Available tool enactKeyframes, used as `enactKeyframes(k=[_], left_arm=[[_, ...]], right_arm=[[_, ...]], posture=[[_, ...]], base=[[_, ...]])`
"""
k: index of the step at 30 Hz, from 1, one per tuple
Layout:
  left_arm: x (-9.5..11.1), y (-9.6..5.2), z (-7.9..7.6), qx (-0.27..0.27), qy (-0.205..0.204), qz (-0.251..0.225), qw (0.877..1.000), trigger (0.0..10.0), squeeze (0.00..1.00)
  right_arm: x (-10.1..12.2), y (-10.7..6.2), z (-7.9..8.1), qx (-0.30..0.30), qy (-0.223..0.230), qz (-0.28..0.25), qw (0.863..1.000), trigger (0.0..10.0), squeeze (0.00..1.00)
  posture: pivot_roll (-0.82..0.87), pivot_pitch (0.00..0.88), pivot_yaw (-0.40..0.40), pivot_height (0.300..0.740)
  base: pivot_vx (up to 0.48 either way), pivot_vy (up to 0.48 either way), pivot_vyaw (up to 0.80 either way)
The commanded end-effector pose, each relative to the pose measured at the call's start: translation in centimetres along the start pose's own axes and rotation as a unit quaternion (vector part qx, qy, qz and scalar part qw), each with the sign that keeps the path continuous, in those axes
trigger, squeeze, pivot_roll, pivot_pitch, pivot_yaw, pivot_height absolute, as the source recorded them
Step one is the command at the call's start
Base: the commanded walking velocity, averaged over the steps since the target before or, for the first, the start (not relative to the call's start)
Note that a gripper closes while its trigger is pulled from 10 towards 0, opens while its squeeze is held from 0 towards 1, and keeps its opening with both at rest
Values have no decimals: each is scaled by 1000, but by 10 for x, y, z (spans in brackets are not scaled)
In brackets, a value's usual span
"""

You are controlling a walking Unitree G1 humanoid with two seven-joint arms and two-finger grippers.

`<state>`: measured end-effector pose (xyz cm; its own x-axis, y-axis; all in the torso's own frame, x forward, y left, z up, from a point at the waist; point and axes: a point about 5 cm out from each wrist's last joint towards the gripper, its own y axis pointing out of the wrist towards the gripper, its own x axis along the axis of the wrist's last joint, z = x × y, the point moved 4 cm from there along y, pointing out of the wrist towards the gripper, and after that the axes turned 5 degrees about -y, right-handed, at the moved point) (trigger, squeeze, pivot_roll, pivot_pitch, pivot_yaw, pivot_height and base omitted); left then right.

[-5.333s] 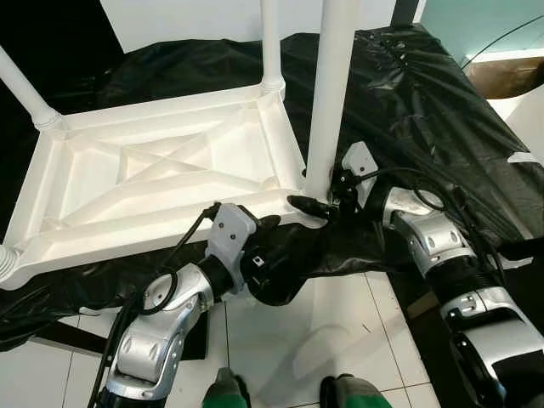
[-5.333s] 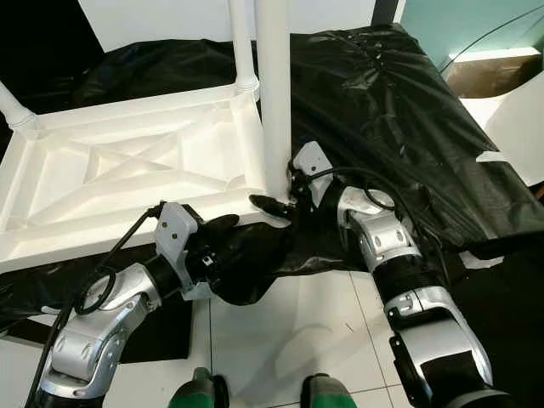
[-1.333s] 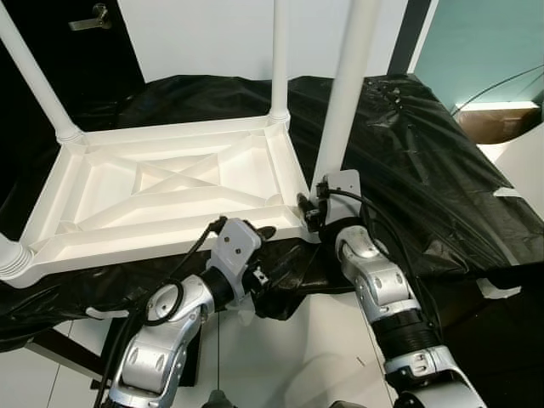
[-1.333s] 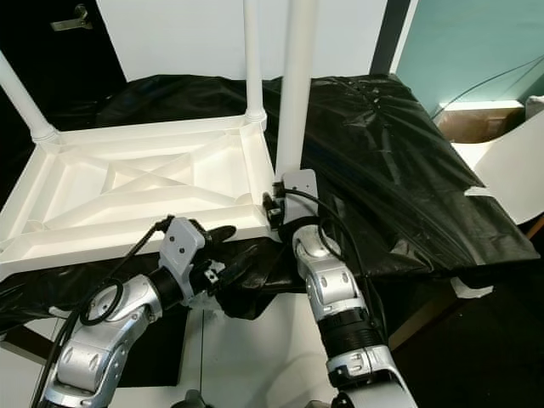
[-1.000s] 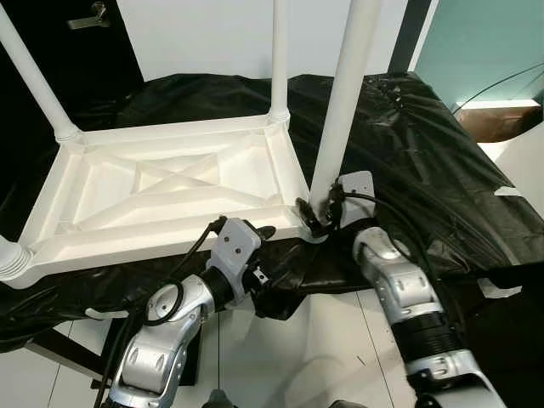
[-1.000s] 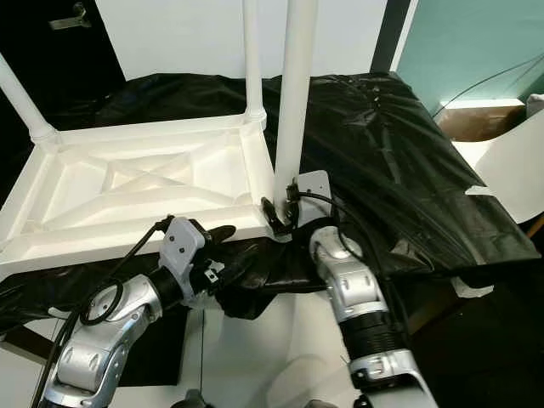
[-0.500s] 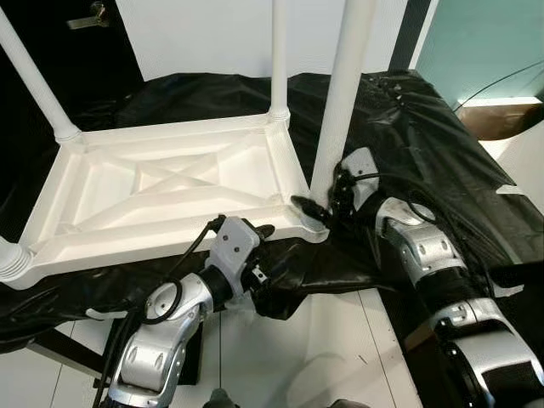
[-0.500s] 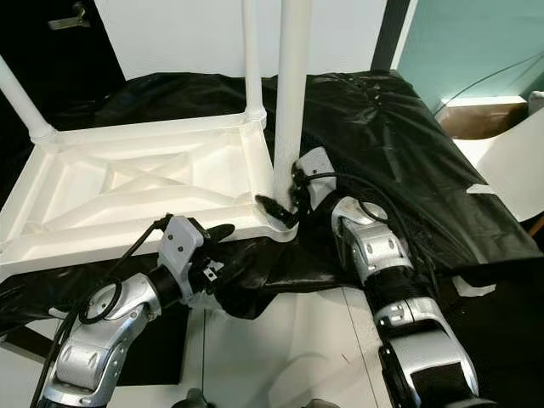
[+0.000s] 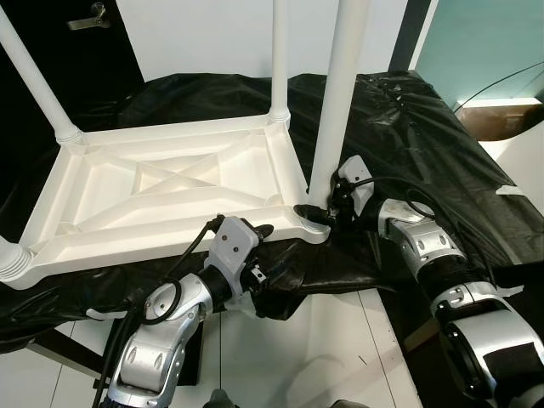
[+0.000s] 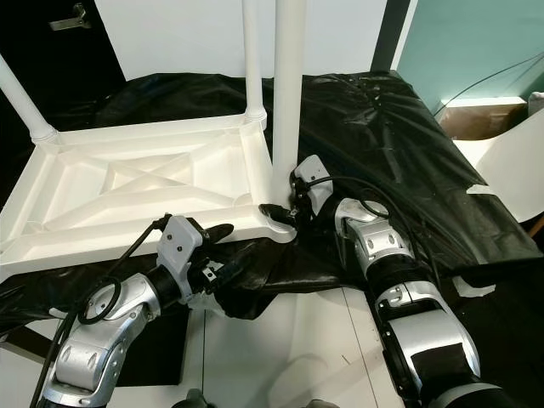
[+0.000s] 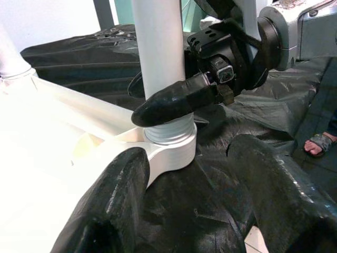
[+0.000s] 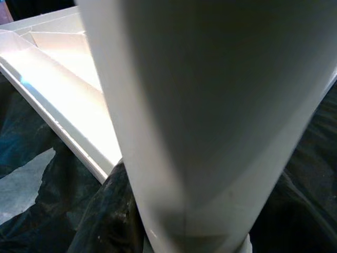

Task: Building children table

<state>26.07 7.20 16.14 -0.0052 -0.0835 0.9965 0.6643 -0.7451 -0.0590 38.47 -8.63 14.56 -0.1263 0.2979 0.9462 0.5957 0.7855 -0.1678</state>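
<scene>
A white plastic children's table [image 9: 161, 183] lies upside down on a black sheet [image 9: 408, 110]. One white leg [image 9: 336, 102] stands upright in the near right corner socket [image 9: 313, 225]. My right gripper [image 9: 313, 210] is shut on that leg's base, with one finger [image 11: 174, 103] across its front and the other behind it. The leg [image 12: 210, 121] is very close in the right wrist view. My left gripper [image 9: 270, 262] sits at the table's near edge, just left of that corner. Its thick fingers [image 11: 105, 211] are spread apart, one over the rim and one down by the sheet.
Two more legs [image 9: 278, 59] [image 9: 34, 76] stand at the far corners, and a ribbed stub [image 9: 10, 259] shows at the near left corner. White floor tiles [image 9: 314, 357] lie below the sheet's edge. A cardboard box [image 9: 501, 119] sits far right. A person's sandalled foot [image 11: 318, 143] is nearby.
My right forearm has swung out to the right around the leg while its gripper stayed at the base. The leg has stayed nearly upright. The left arm has barely moved.
</scene>
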Motion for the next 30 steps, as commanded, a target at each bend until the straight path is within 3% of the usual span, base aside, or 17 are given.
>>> enactKeyframes(k=[1, 2, 3, 4, 10, 18, 21, 24, 30], left_arm=[[1, -1, 4, 32, 1, -3, 999, 10000, 0], [0, -1, 3, 33, -1, -3, 999, 10000, 0], [0, -1, 3, 33, -1, -2, 999, 10000, 0], [0, -1, 3, 33, -2, -2, 999, 10000, 0], [-1, -1, 2, 34, -6, -2, 999, 10000, 0], [-1, -1, 1, 34, -8, -2, 999, 10000, 0], [-2, -2, 1, 34, -9, -1, 999, 10000, 0], [-4, -2, 1, 32, -9, 2, 999, 10000, 0], [-2, -1, 2, 32, -11, 0, 999, 10000, 0]], right_arm=[[-16, -3, -1, -12, -9, 44, 999, 0, 0], [-21, -3, -1, -29, -2, 53, 998, 4549, 0], [-24, -3, -2, -40, 3, 59, 997, 4549, 0], [-26, -2, 0, -51, 14, 60, 997, 10000, 0], [-29, 4, 5, -142, 90, 60, 984, 10000, 0], [-26, 11, 24, -189, 123, 48, 973, 10000, 0], [-24, 11, 31, -286, 161, 46, 944, 10000, 0], [-20, 8, 31, -341, 177, 43, 922, 10000, 0], [-7, 7, 35, -354, 185, 20, 916, 10000, 0]], posture=[[45, 19, -5, 740], [44, 21, -6, 740], [44, 21, -6, 740], [43, 22, -7, 740], [41, 25, -7, 740], [41, 25, -6, 740], [40, 33, -4, 740], [38, 39, -5, 740], [30, 44, -1, 740]], base=[[0, 0, 0], [0, 0, 0], [0, 0, 0], [0, 0, 0], [0, 0, 0], [0, 0, 0], [0, 0, 0], [0, 0, 0], [0, 0, 0]])
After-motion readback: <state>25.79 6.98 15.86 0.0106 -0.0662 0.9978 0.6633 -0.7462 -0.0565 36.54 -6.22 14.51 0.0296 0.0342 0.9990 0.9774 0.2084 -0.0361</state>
